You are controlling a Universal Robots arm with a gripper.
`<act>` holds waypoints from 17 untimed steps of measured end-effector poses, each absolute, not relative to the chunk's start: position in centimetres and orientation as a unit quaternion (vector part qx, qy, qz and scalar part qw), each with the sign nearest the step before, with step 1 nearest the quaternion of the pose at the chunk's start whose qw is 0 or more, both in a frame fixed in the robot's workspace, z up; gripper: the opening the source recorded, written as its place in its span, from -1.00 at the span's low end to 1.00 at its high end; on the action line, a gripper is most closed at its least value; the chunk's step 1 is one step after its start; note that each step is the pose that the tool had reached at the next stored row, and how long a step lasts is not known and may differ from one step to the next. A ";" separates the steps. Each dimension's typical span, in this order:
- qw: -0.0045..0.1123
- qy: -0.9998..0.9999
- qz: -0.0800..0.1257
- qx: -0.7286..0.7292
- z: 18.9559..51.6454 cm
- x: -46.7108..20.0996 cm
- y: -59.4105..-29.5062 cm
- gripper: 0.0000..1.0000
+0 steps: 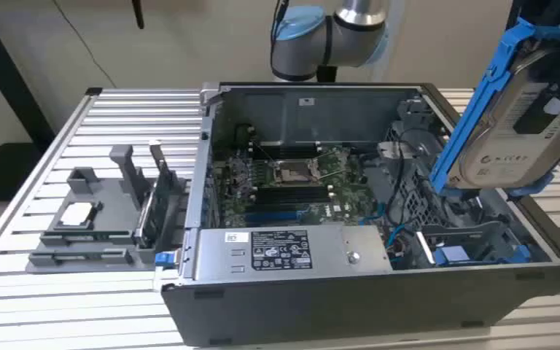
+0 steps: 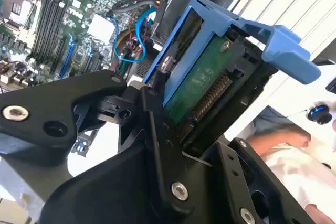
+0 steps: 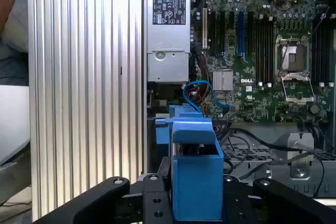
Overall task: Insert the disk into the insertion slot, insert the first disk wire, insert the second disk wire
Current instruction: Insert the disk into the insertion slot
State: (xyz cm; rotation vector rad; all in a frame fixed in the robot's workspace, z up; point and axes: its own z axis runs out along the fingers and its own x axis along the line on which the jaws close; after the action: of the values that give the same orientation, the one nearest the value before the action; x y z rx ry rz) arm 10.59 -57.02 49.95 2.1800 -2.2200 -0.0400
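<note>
The disk, a silver drive in a bright blue carrier, hangs nearly upright above the open computer case's corner at the exterior view's right. My gripper is shut on it, with black fingers clamping both sides, and the green circuit board faces the second wrist camera. In the first wrist view my gripper grips the carrier's blue end. The insertion slot lies in the dark drive cage below the disk, beside another blue-fronted carrier. Loose blue wires curl next to the cage.
The case stands open on a slatted metal table, showing the motherboard and the silver power supply. A grey holder tray sits at the exterior view's left. A person's hand rests beyond the case.
</note>
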 end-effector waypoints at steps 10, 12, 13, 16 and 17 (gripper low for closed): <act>0.015 -0.713 -0.013 0.701 49.8 10.6 -57.0 -0.33; 0.015 -0.713 -0.013 0.701 49.7 10.6 -57.0 -0.33; 0.015 -0.713 -0.013 0.701 49.6 10.6 -57.0 -0.33; 0.015 -0.713 -0.013 0.701 49.4 10.6 -57.0 -0.33; 0.015 -0.713 -0.013 0.701 49.4 10.6 -57.0 -0.33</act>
State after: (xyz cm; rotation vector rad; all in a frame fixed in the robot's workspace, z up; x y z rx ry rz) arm 10.59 -57.02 49.38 2.1800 -2.2200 -0.0400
